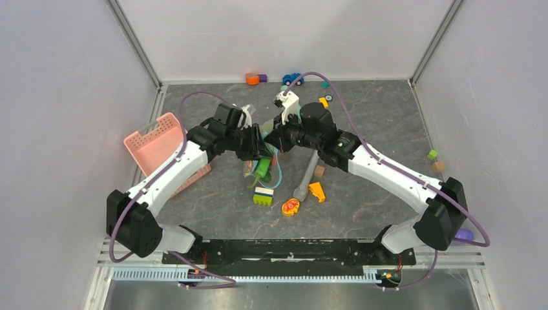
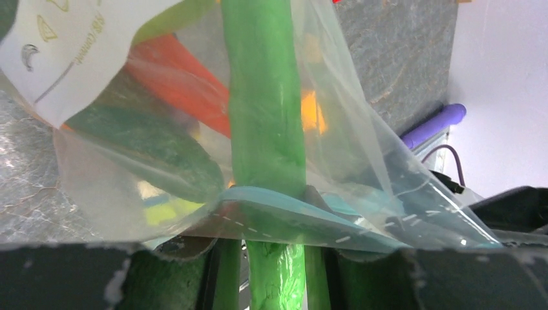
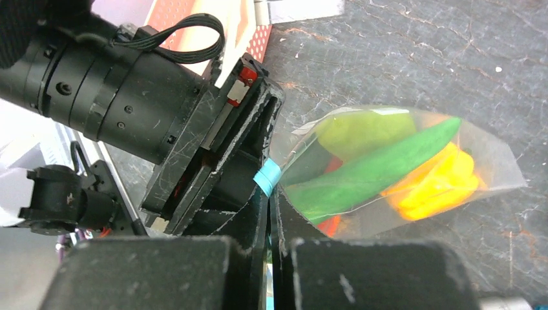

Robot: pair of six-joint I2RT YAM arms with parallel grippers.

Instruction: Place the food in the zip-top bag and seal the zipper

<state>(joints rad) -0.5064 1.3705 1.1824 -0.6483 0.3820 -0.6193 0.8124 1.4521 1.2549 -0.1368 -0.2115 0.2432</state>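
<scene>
Grey stone-look surface (image 1: 375, 116) fills the middle of the overhead view, and both arms reach in from the bottom corners. The left arm (image 1: 174, 171) and the right arm (image 1: 388, 171) meet nose to nose at the centre. Upper left of centre, a pink basket (image 1: 155, 145) sits partly under the left arm.

Now the bag (image 3: 491, 171): clear plastic, hanging just below where the two hands meet, at centre frame overhead. The food is inside, except for the end of the long green piece, which still sticks out of the mouth. From the right wrist you can see a long green piece (image 3: 381, 171), a yellow piece (image 3: 433, 187) beside it, a pale green one (image 3: 362, 129) above and a bit of red (image 3: 329, 225) low down. The left wrist view adds a white label (image 2: 58, 58) at upper left.

Left hand (image 1: 255, 143) is closed on the long green piece at the bag's mouth, its fingers close on either side with green between them. Right hand (image 1: 274, 139) has its fingers pressed almost together, pinching the zipper (image 3: 267, 177), the teal strip right at the fingertips. I can't tell whether the strip is sealed along its length.

Below the bag lie a block stack (image 1: 263, 196), a grey stick (image 1: 306, 177), an orange wedge (image 1: 316, 191) and an orange oval toy (image 1: 291, 206).
</scene>
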